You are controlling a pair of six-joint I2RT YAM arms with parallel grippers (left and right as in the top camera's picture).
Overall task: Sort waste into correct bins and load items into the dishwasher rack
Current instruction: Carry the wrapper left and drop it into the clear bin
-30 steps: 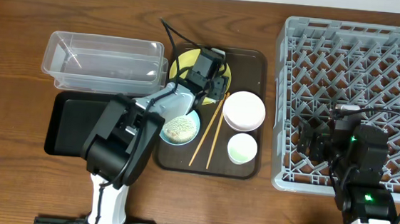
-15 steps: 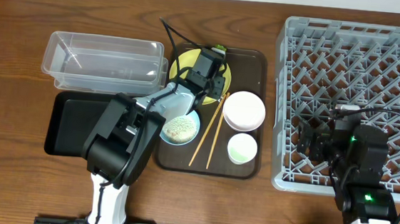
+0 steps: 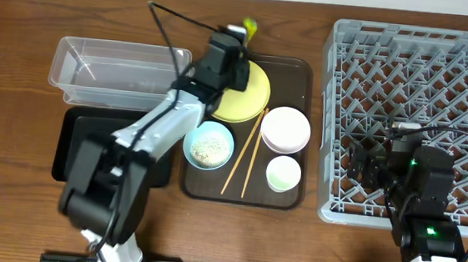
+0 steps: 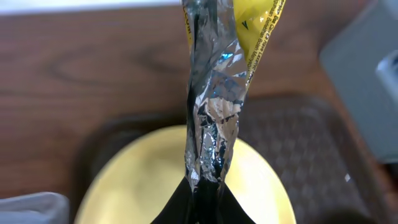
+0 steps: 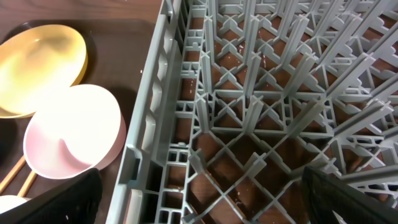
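My left gripper (image 3: 239, 41) is shut on the snack wrapper (image 3: 249, 27) and holds it in the air over the far edge of the yellow plate (image 3: 252, 95). In the left wrist view the wrapper (image 4: 214, 93) hangs crumpled, silver inside with a yellow printed face, pinched at my fingertips (image 4: 205, 202) above the plate (image 4: 267, 180). The blue bowl (image 3: 209, 144) holds rice grains. The pinkish-white bowl (image 3: 285, 128), white cup (image 3: 283, 173) and chopsticks (image 3: 245, 153) lie on the brown tray. My right gripper (image 3: 365, 166) hangs open over the left side of the dishwasher rack (image 3: 422, 79), nothing between its fingers (image 5: 348, 199).
The clear tub (image 3: 121, 72) stands at the back left with the black tray (image 3: 82, 144) in front of it. The dark brown serving tray (image 3: 295, 73) lies between them and the rack. The rack wall (image 5: 149, 124) runs just right of the pinkish bowl (image 5: 74, 134).
My left gripper closed on the wrapper, lifted it off the yellow plate and carried it toward the table's back. The plate now shows bare. The right arm has not moved.
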